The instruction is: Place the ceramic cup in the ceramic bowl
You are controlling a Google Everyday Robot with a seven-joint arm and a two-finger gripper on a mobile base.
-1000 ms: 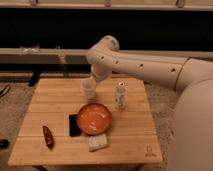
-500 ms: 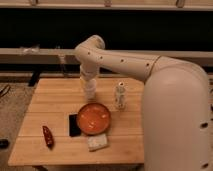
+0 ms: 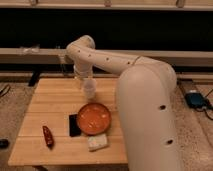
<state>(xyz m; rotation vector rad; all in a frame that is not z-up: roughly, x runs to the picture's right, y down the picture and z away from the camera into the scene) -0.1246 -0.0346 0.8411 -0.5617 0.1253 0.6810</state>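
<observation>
The ceramic cup (image 3: pixel 89 90), a small whitish-grey tumbler, stands upright at the back middle of the wooden table (image 3: pixel 50 102). My gripper (image 3: pixel 85 81) comes down from the white arm above the cup's top and left side. The ceramic bowl (image 3: pixel 93 118), round, orange-red and glossy, sits on the table just in front of the cup, with a small gap between them. The bowl holds nothing.
A flat black object (image 3: pixel 74 125) lies against the bowl's left side. A white sponge-like block (image 3: pixel 98 142) lies in front of the bowl. A red pepper-shaped thing (image 3: pixel 47 136) lies front left. My bulky arm (image 3: pixel 145 100) covers the table's right part.
The arm has swung left and closer to the camera, now covering the right of the table and the slim white bottle. The gripper has lowered towards the cup, which has stayed in place.
</observation>
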